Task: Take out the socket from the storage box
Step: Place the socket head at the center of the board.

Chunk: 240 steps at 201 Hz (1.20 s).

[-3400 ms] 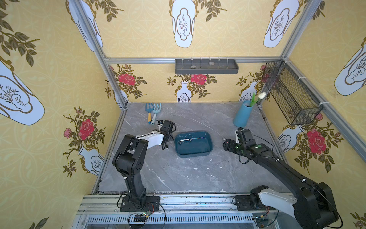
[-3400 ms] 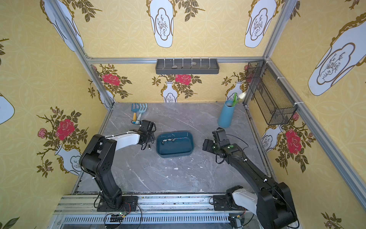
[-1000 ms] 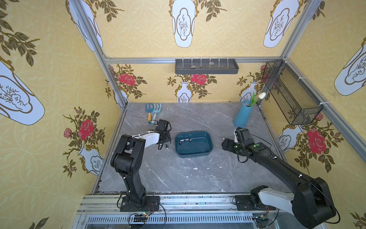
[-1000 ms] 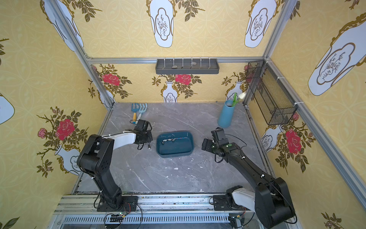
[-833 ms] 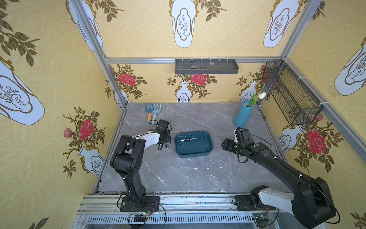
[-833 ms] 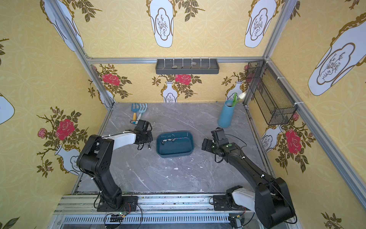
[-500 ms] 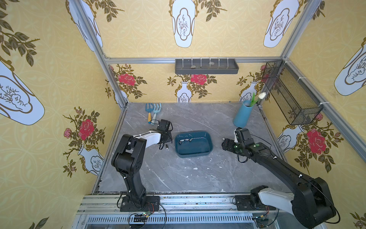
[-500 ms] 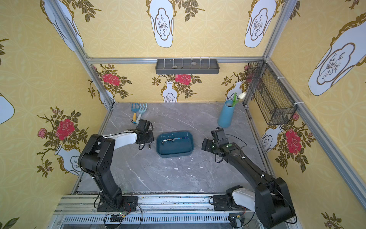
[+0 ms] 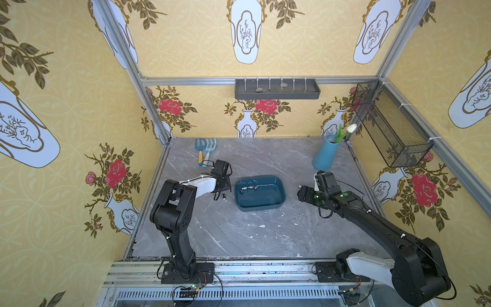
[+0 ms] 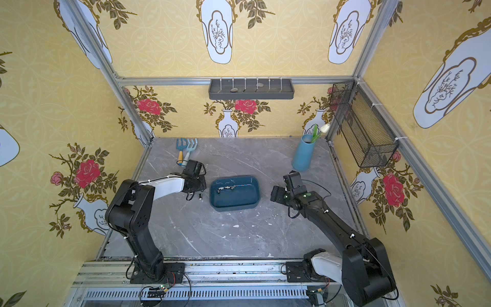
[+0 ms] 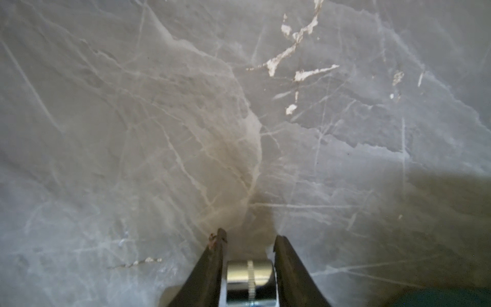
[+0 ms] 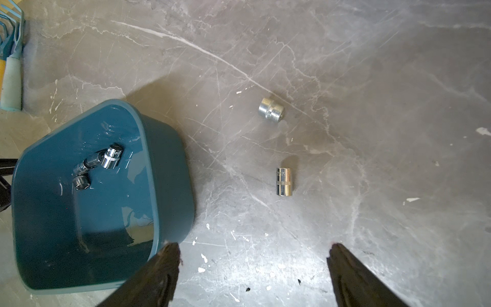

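The storage box (image 9: pixel 259 210) (image 10: pixel 233 207), a dark teal tub, sits mid-table with small chrome sockets (image 9: pixel 248 188) (image 12: pixel 111 156) lying inside. Just left of it, my left gripper (image 9: pixel 220 195) (image 11: pixel 249 239) points down at the table. A chrome socket (image 11: pixel 249 276) (image 9: pixel 224 196) rests on the table between its jaws, with thin gaps on both sides. My right gripper (image 9: pixel 303 192) (image 12: pixel 253 249) hovers right of the box, open wide and empty.
In the right wrist view, two more chrome sockets (image 12: pixel 271 111) (image 12: pixel 284 182) lie on the marble beside the box (image 12: pixel 170 186). Toy garden tools (image 9: pixel 206 151) lie at the back left. A blue vase (image 9: pixel 325 154) stands back right, under a wire basket (image 9: pixel 390 127).
The left gripper's jaws have narrowed slightly around the socket, which now sits on the table left of the box. The right arm has not moved.
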Available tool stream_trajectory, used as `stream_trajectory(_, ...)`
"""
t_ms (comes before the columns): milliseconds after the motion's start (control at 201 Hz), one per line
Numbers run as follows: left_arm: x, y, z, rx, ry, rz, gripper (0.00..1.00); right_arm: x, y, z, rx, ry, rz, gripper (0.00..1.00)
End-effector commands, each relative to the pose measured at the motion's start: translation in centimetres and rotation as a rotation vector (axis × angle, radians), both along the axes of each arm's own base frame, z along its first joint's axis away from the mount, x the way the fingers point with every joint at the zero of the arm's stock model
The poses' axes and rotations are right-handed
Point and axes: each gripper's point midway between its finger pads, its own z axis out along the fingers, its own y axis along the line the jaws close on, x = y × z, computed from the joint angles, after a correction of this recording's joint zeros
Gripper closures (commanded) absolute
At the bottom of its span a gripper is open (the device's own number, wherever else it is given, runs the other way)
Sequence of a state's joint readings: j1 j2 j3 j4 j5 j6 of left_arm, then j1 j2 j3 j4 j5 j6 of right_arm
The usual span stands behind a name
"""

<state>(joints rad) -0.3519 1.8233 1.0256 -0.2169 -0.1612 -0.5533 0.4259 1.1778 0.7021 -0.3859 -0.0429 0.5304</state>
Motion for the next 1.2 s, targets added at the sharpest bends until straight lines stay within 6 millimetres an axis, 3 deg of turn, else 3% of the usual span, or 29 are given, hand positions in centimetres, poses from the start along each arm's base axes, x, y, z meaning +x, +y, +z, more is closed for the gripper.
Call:
stream_trajectory(0,0.0,0.2,0.3,0.016,-0.003,-0.004,0.61,0.6,0.3,0.6,0.017,-0.035,-0.001,0.09)
stream_trajectory(319,0.2,0.4,1.3,0.025,-0.02,-0.003,0.55,0.9,0.8,1.2,0.044,-0.053,0.008,0.08)
stream_trajectory(548,0.1,0.5,4.6,0.011,-0.073,-0.005,0.52,1.8,3.0,3.7,0.08,-0.125,0.069,0.09)
stream_trajectory(827,-1.3,0.9,10.3,-0.054,-0.168,-0.006,0.41,3.3,9.7,6.2,0.056,-0.225,0.244,0.14)
stream_trajectory(1006,-3.2,1.5,12.8,-0.113,-0.214,0.005,0.29,4.6,14.3,5.5,0.065,-0.254,0.368,0.18)
stream_trajectory(1190,-4.9,2.3,14.3,-0.151,-0.258,0.016,0.19,5.5,18.3,3.5,0.061,-0.258,0.465,0.22)
